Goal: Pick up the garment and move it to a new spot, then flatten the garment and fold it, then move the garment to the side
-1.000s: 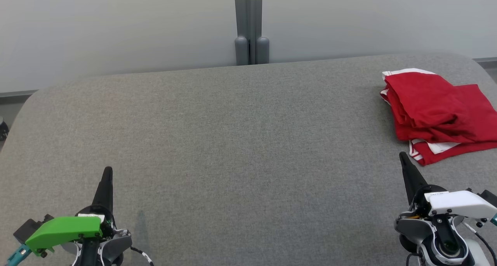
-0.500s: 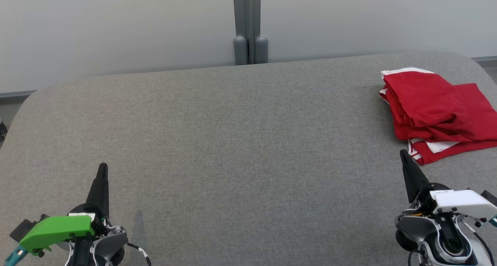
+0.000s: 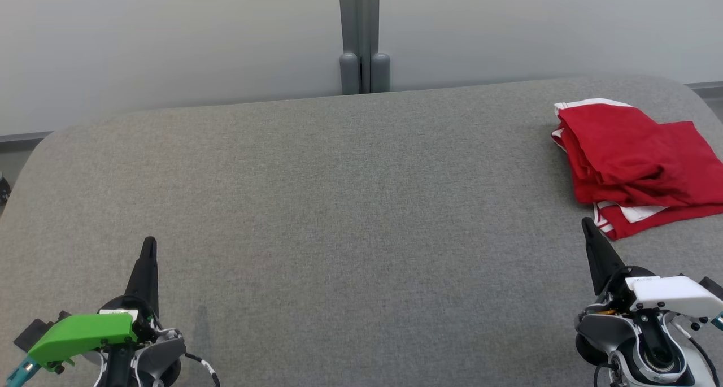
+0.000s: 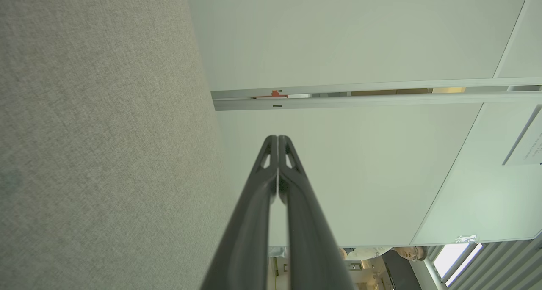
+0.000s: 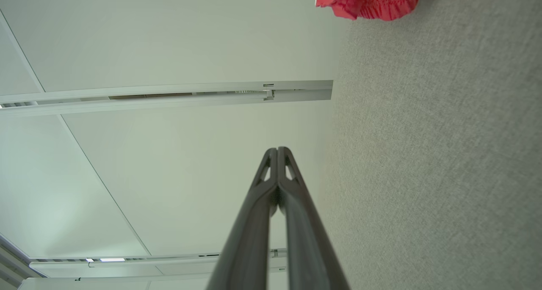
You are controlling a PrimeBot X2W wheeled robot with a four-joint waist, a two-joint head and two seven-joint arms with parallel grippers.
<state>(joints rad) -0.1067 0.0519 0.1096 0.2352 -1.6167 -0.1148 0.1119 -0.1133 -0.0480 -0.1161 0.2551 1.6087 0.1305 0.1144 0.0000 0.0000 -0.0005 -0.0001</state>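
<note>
Garment (image 3: pixel 632 161): red with white trim, folded into a loose, slightly rumpled stack. It lies at the far right of the grey worktop (image 3: pixel 350 195), close to the right edge and the rear corner, free of both claws.

Left claw (image 3: pixel 149 243): positioned over the front left of the worktop. Its fingers are pressed together to a single point and hold nothing. It is well apart from the garment. The left wrist view confirms the two fingers meet at the tips, with the grey surface to one side.

Right claw (image 3: pixel 586 223): positioned over the front right of the worktop, fingers likewise together and holding nothing. Its tip stands just short of the garment's near white-striped edge, near but not touching. In the right wrist view the fingers meet at the tips, and a bunched red edge of the garment shows at the upper border, ahead and off to one side.

Background: pale wall (image 3: pixel 169 37) behind the worktop, with a grey upright post (image 3: pixel 364 37) at its centre.
</note>
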